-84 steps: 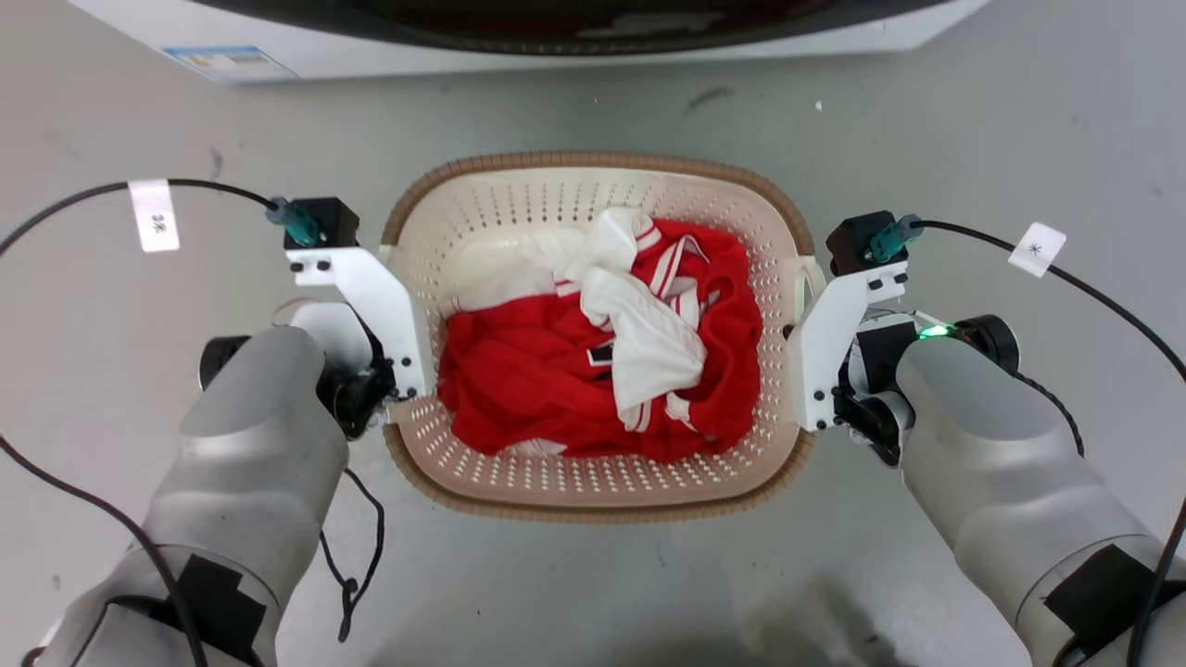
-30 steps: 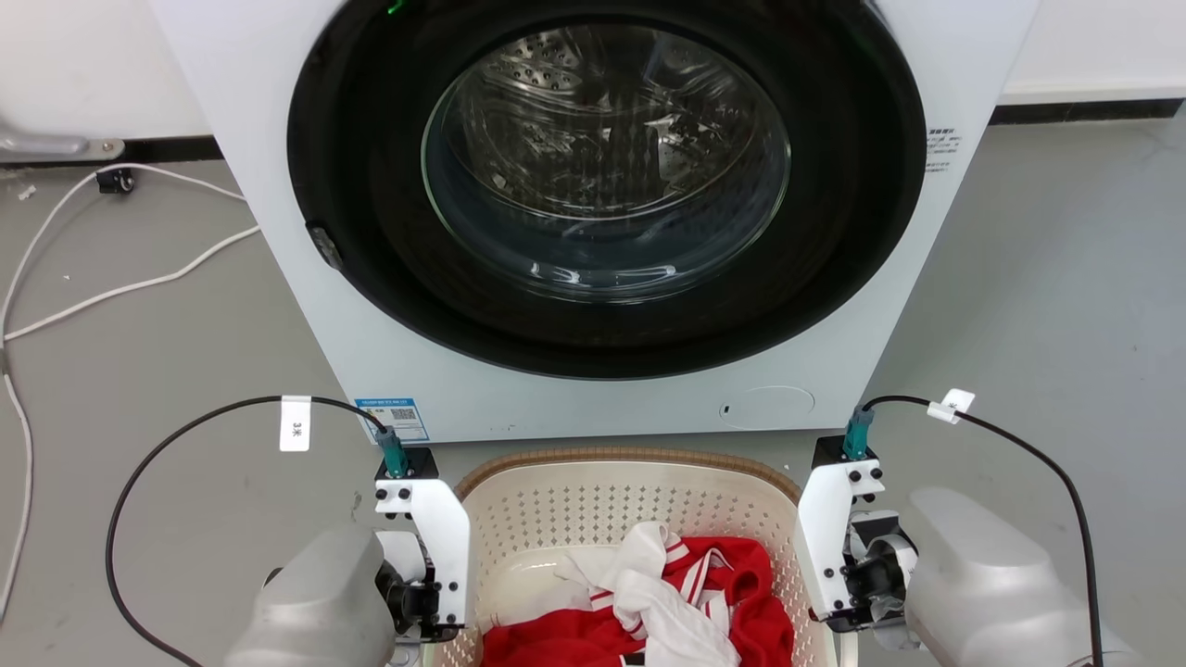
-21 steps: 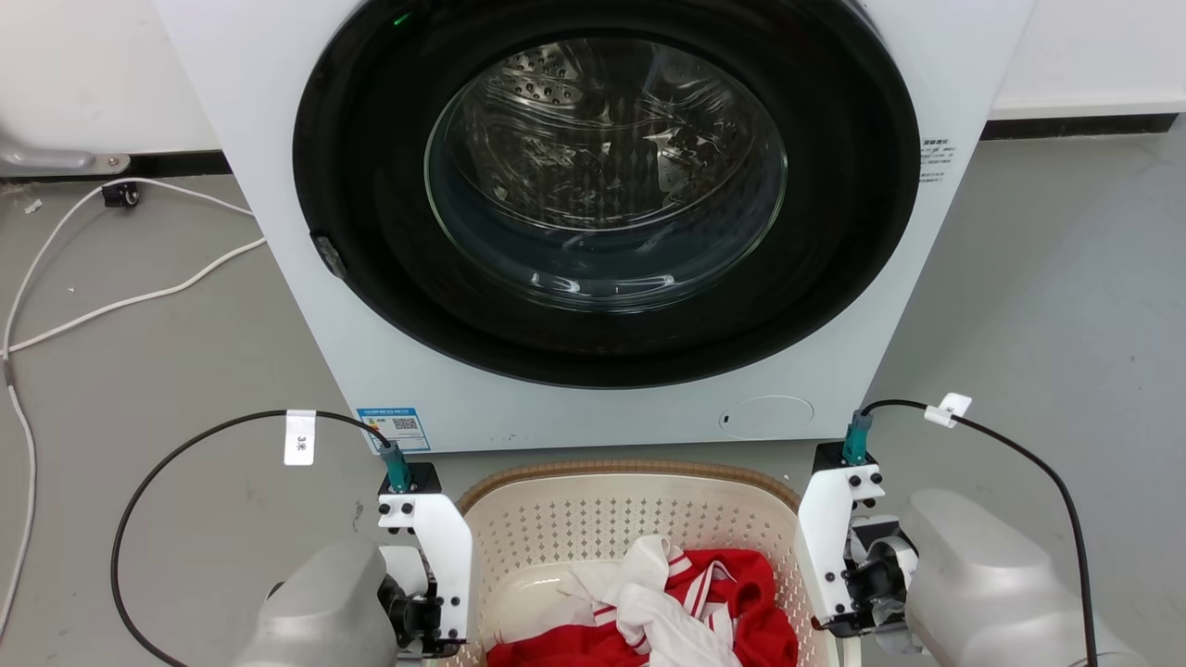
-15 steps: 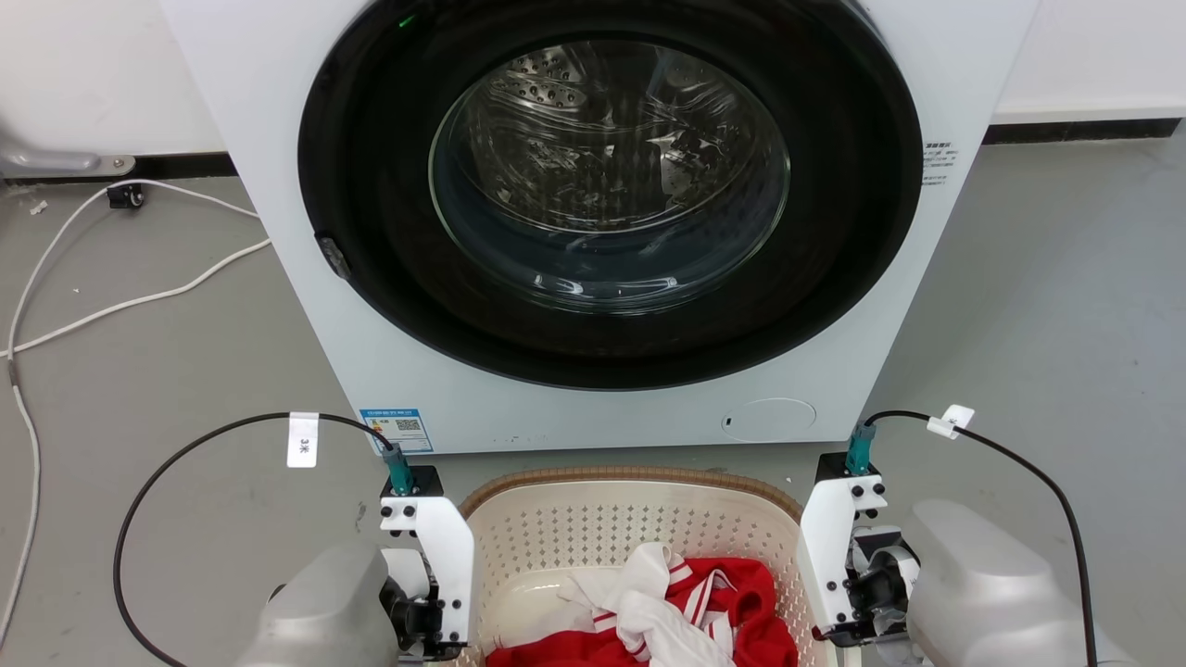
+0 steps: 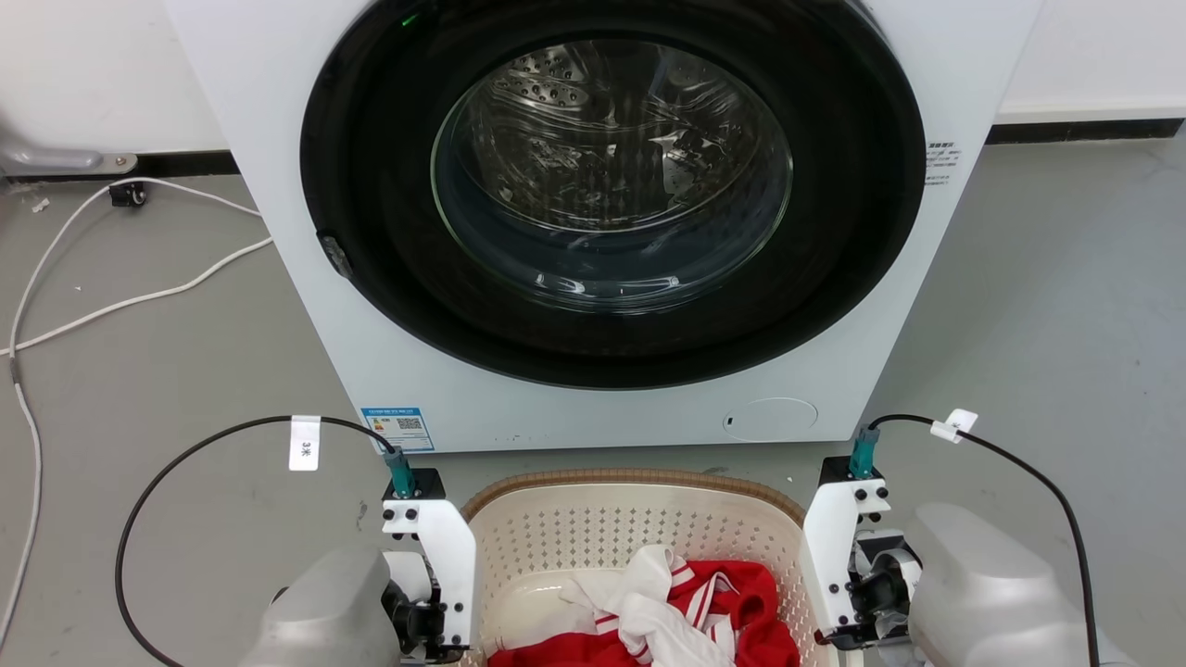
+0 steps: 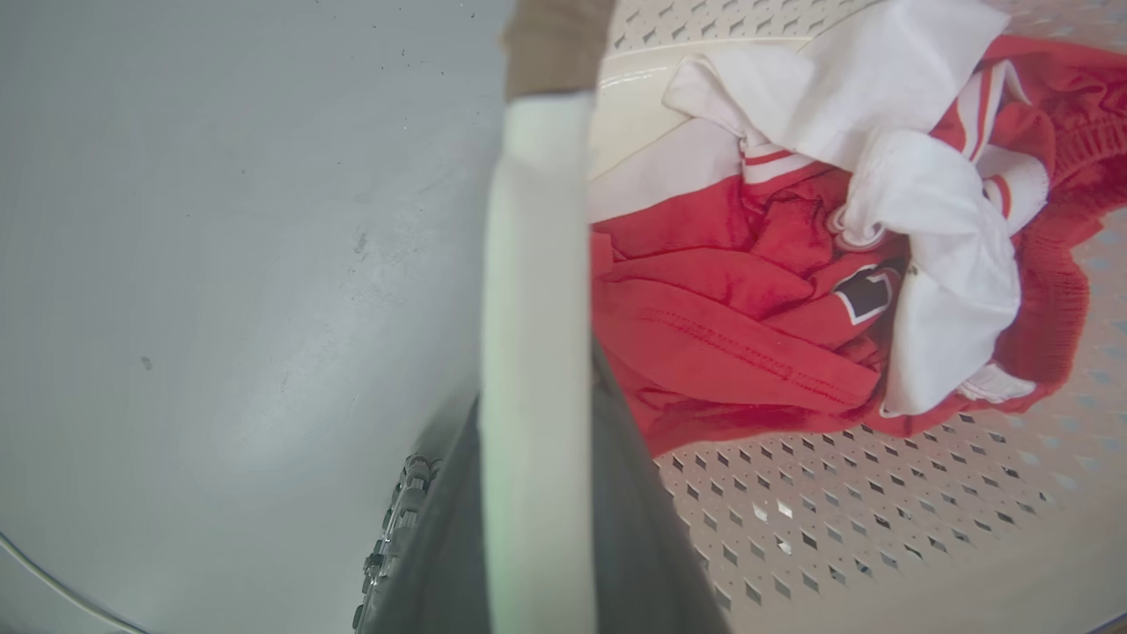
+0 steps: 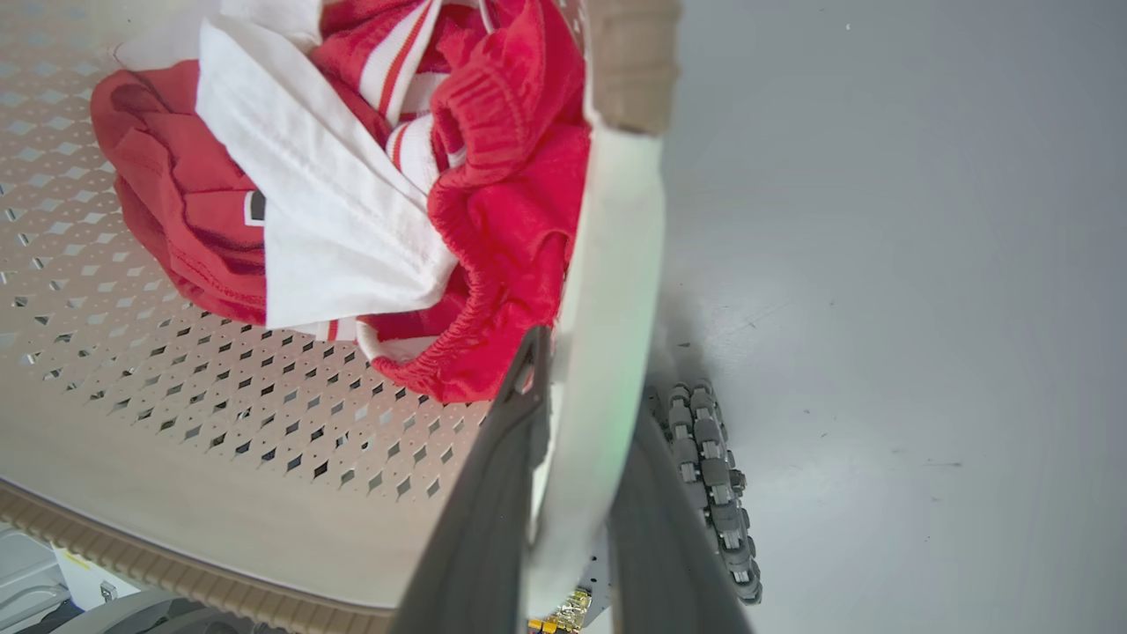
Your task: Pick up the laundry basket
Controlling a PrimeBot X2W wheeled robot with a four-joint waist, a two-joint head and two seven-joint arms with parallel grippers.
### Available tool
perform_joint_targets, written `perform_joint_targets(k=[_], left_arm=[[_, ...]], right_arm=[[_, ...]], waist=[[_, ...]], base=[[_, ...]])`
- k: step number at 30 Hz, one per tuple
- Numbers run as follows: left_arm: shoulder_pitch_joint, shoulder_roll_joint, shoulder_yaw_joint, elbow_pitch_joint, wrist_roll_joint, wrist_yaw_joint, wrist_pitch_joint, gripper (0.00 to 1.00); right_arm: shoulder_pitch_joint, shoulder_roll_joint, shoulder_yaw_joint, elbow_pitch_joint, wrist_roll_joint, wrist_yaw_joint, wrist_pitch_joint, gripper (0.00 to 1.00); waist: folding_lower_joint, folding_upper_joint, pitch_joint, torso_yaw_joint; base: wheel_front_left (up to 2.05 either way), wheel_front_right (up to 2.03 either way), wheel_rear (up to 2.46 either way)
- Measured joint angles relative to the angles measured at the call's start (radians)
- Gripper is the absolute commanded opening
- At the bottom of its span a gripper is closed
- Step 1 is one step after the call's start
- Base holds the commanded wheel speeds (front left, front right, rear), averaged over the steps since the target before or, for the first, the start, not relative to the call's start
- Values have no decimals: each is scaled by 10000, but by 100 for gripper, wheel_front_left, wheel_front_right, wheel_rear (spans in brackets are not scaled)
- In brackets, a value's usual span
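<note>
The laundry basket (image 5: 630,480), cream and perforated with a brown woven rim, sits at the bottom middle of the head view, between my two wrists. Red and white clothes (image 5: 667,616) lie in it. In the left wrist view my left gripper (image 6: 537,396) is shut on the basket's white left handle (image 6: 537,246), a dark finger on each side. My right gripper (image 7: 585,387) is shut the same way on the white right handle (image 7: 612,246). In both wrist views the grey floor shows beside the handles. In the head view the fingers are hidden under the white wrist mounts (image 5: 445,556).
A white front-loading washing machine (image 5: 371,371) with its round glass door shut stands just beyond the basket. White cables (image 5: 139,296) trail over the floor at the left. Black wrist cables loop out on both sides. A ribbed wheel (image 7: 704,475) shows below the right handle.
The head camera has swung from looking straight down into the basket to facing the washing machine. Over the last second the picture drifted slightly. Both grippers keep their hold on the handles.
</note>
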Motion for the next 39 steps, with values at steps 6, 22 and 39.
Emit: perform_joint_targets(k=[6, 22, 39], left_arm=[[0, -8, -65, 0, -84, 0, -25, 0], [0, -31, -245, 27, -339, 0, -100, 0], [26, -33, -418, 58, -591, 0, -134, 0]], right_arm=[[0, 0, 10, 61, 59, 0, -31, 0], [-2, 2, 77, 157, 134, 0, -92, 0], [-1, 15, 146, 215, 178, 0, -174, 0]], waist=[[0, 0, 18, 18], [1, 0, -46, 27], [1, 1, -68, 82]], base=[[0, 0, 0], [0, 0, 0], [0, 0, 0]])
